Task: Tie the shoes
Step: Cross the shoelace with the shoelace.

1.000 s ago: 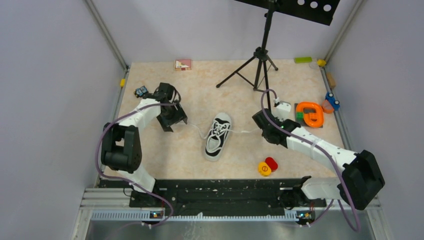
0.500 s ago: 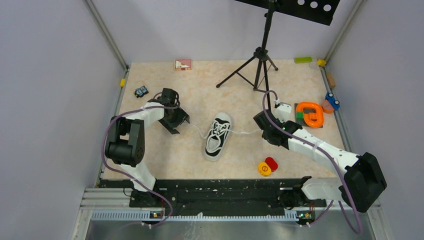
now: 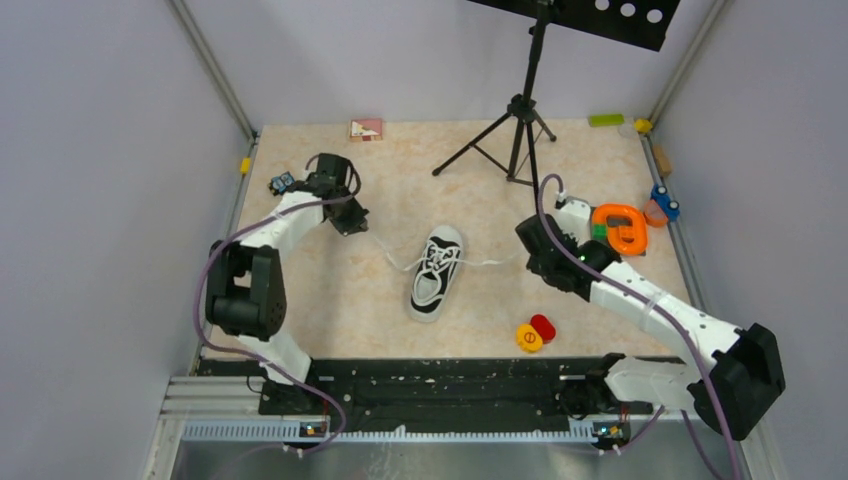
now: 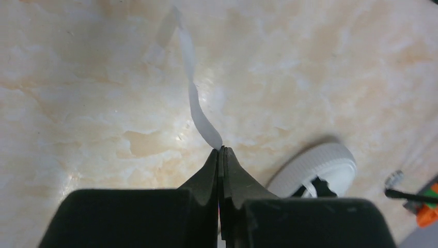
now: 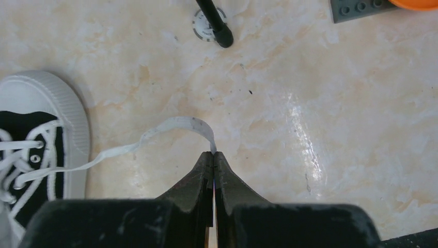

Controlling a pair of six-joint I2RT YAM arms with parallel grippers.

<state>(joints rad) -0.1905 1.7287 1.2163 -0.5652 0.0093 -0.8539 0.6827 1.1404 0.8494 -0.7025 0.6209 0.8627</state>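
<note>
Black canvas with a white toe cap, the sneaker (image 3: 436,272) is laid flat near the tripod (image 3: 517,125), on its arm-base side. No knot is seen. The left lace end (image 4: 199,111) is pinched in the closed left gripper (image 4: 221,154), and the right lace end (image 5: 173,126) in the closed right gripper (image 5: 213,156). Crossing, looping and tightening are judged not yet done.

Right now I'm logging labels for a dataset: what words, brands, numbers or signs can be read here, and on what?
None can be read.
yellow disc: a red mark, too small to read.
white round sticker by the tripod foot: print too blurred.
shoe: no brand visible.
</note>
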